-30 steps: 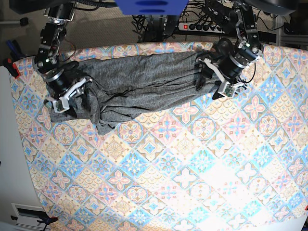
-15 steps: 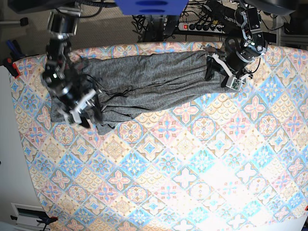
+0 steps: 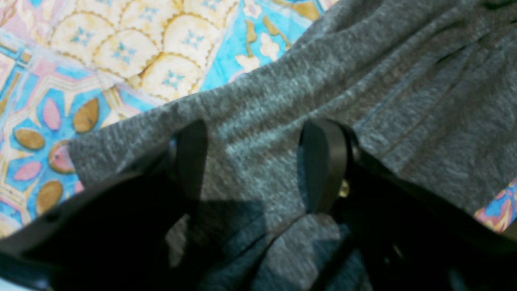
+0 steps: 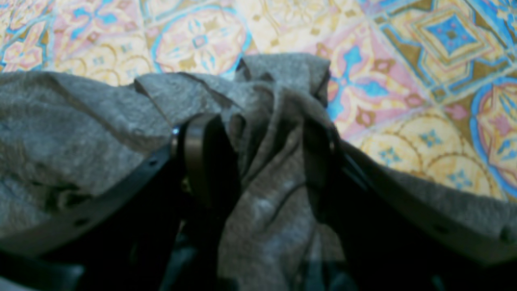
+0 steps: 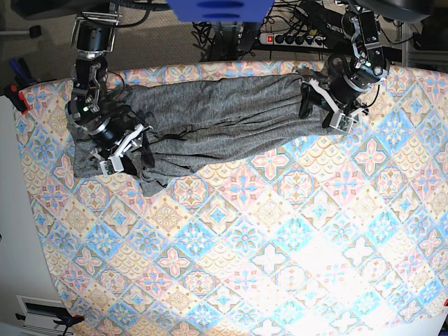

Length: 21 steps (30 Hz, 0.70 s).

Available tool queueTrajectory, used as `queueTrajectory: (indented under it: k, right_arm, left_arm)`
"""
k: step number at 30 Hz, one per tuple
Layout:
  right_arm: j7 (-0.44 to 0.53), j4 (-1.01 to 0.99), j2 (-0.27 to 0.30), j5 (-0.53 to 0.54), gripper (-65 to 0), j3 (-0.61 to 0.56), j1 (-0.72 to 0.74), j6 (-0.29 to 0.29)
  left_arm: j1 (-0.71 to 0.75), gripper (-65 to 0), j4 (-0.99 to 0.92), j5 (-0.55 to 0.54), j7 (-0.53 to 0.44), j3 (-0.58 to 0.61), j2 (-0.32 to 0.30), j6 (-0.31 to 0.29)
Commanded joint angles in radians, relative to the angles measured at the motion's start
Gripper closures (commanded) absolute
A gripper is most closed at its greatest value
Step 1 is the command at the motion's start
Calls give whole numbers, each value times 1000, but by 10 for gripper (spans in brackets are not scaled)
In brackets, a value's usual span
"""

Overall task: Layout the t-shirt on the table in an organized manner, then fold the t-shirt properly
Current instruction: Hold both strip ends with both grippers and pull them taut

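Observation:
The charcoal-grey t-shirt [image 5: 210,119] lies as a long wrinkled band across the far part of the table [image 5: 266,245]. My left gripper [image 5: 315,110] stands at the shirt's right end. In the left wrist view the left gripper [image 3: 254,161] is open, fingers straddling fairly flat t-shirt cloth [image 3: 363,60] over the table [image 3: 121,48]. My right gripper [image 5: 133,152] is at the shirt's bunched left end. In the right wrist view the right gripper [image 4: 258,161] has its fingers wide apart, with a rumpled hump of t-shirt [image 4: 80,121] between and draped around them on the table [image 4: 404,40].
A power strip [image 5: 280,38] and cables lie on the floor behind the table's far edge. A red clamp [image 5: 17,98] sits at the table's left edge. A blue object [image 5: 217,8] hangs at the top centre.
My left gripper drew back toward the far right edge, then held still. My right gripper shifted right and nearer along the shirt's left end, then slightly back. The shirt barely moved.

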Motion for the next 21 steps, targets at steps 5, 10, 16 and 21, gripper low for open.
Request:
queueTrajectory:
  k: [5, 10, 16, 21]
  right_arm:
    - [28, 20, 22, 20, -301, 6, 15, 5]
    - [28, 22, 25, 22, -301, 8, 17, 5]
    - [25, 22, 36, 22, -301, 58, 17, 5]
    - [23, 60, 37, 22, -301, 97, 11, 5]
  left_arm:
    - [-5, -365, 15, -15, -23, 2, -7, -3]
    - [-5, -365, 15, -15, -23, 2, -7, -3]
    - [-4, -365, 15, -15, -23, 2, -7, -3]
    - [-4, -365, 14, -15, -23, 2, -7, -3]
